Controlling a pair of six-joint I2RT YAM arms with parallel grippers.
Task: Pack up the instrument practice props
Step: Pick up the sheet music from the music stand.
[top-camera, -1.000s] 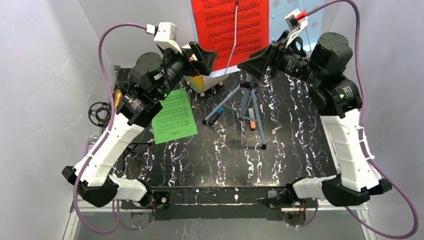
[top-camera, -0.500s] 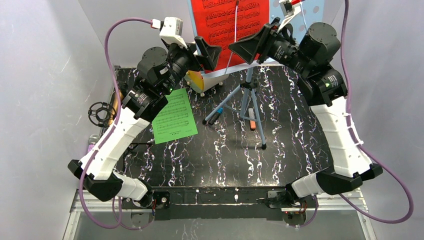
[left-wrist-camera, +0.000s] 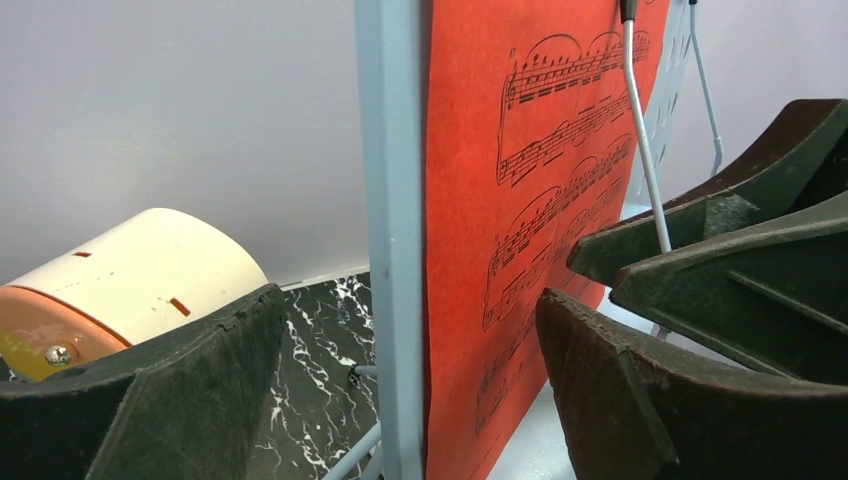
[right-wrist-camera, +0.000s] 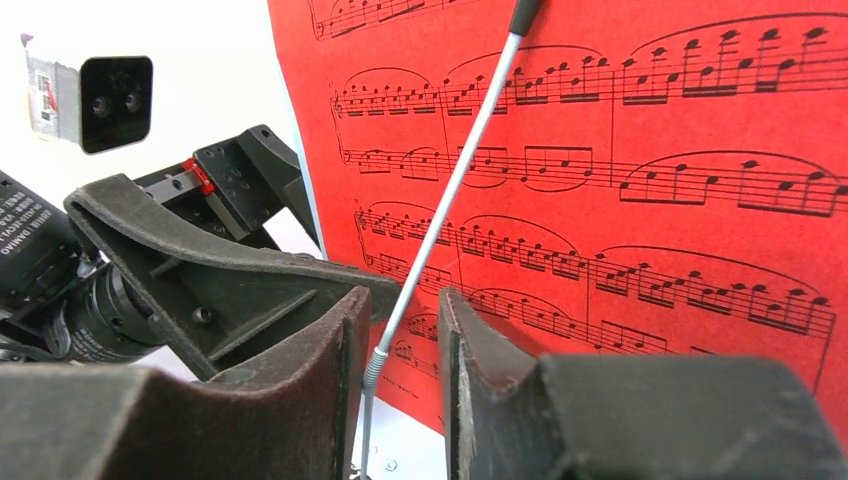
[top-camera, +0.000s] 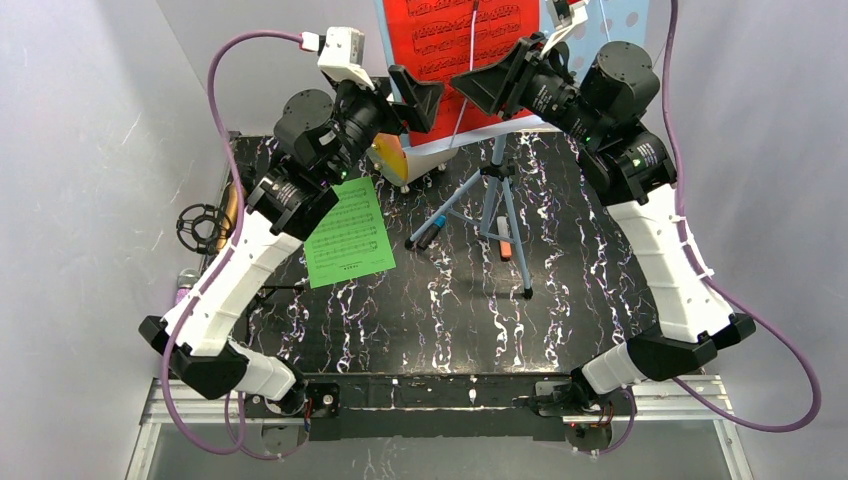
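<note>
At stand edge | left fingers straddle it | right fingers flank rod

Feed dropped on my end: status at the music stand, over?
Left gripper open wide, straddling stand edge and red sheet. Right gripper open narrow around retaining wire. Wire crosses sheet.

A: Any readable text?
B: Only music notation. Black staves, notes and slurs on the red music sheet, across my right-wrist frame. No words or title.
A: And the green music sheet?
B: Staves printed, too small to read.
A: Elsewhere?
B: White lettering on my left arm's motor housing, left edge, not legible. The sticker at upper left is illegible too.
</note>
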